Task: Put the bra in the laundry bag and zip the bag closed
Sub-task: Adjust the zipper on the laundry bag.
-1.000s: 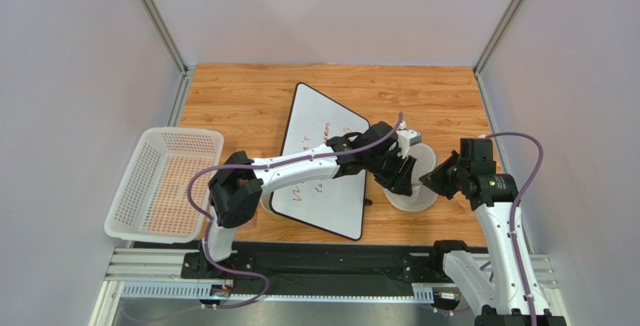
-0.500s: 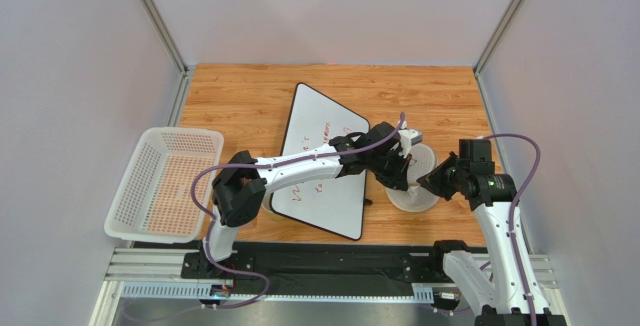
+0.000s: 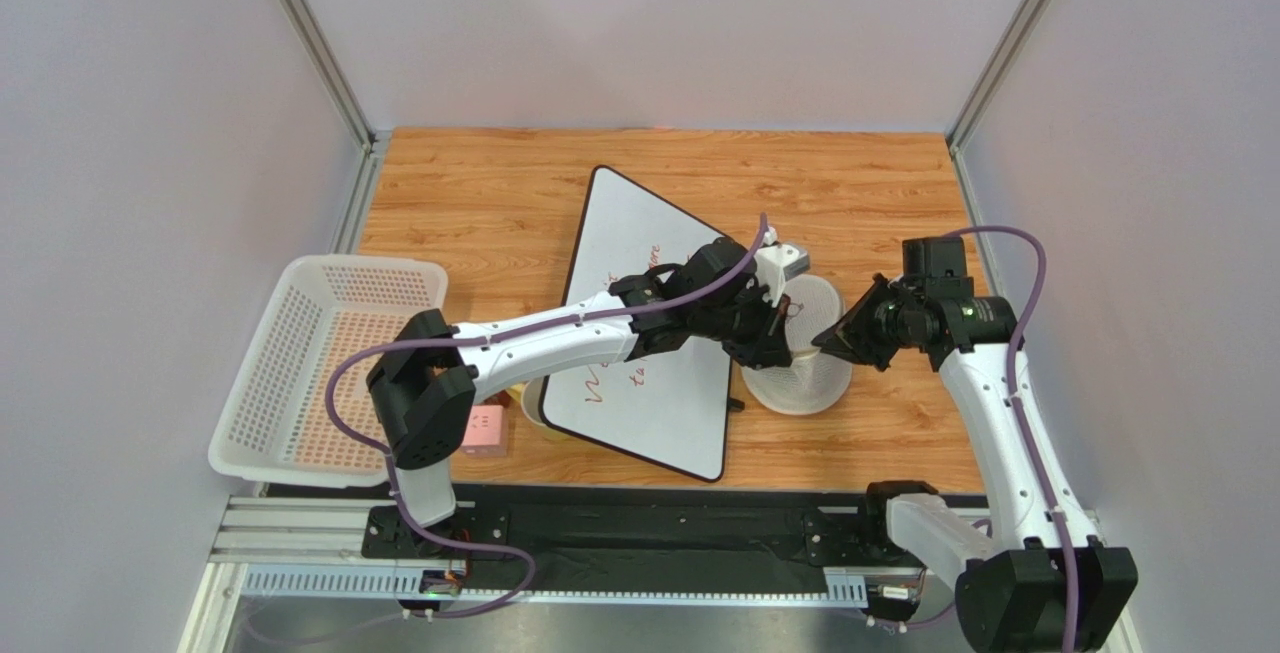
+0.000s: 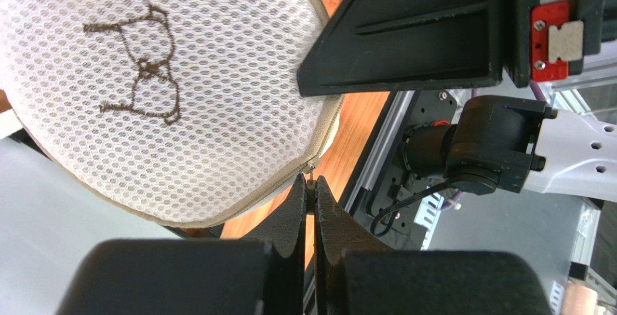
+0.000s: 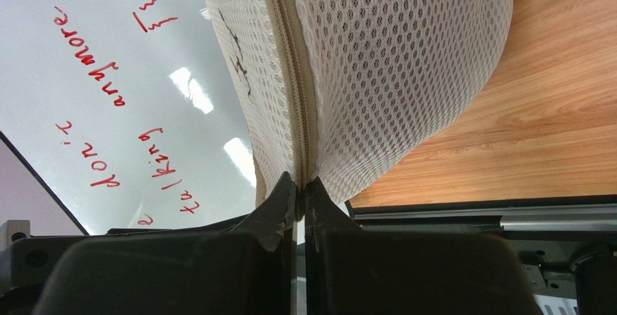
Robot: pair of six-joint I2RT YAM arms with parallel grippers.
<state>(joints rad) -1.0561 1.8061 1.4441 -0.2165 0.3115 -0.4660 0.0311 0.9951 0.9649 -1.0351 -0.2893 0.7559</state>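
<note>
Laundry bag (image 3: 819,383): showing up overhead at three o'clock of the whiteboard (image 3: 631,233), being pinched from both sides. Seeing from the left wrist alone the bra icon (image 4: 141,65) and the left gripper (image 4: 310,185) clenched on the zipper pull (image 4: 311,175). Seeing from the right wrist alone the right gripper (image 5: 299,185) clenched on the zip seam (image 5: 295,98).

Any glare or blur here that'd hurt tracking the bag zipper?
Right wrist: two glare patches on the whiteboard, zipper sharp. Left wrist: laundry bag mesh crisp, left tool dark, little detail. Top external: even light, soft shadows, no obvious glare.
</note>
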